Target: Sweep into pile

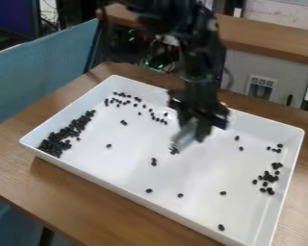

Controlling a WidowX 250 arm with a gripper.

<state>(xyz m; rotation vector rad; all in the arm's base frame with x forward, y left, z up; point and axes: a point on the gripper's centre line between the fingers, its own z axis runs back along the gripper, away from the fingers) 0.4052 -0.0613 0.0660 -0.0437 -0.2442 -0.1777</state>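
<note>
Hanging over the white tray [118, 185] of black beans [65, 135], the end effector [198, 130] clamps a grey tool [184, 137].

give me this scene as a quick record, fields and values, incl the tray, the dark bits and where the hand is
surface: wooden table
container: white rectangular tray
contents: many small dark pieces, bean-like
densest group: heap at the tray's left end
other groups: loose cluster at right, thin scatter toward the far left
strays: singles across the middle and near side
hand: black, over the tray, pale grey piece at its tip
sweep status: not one pile
</note>
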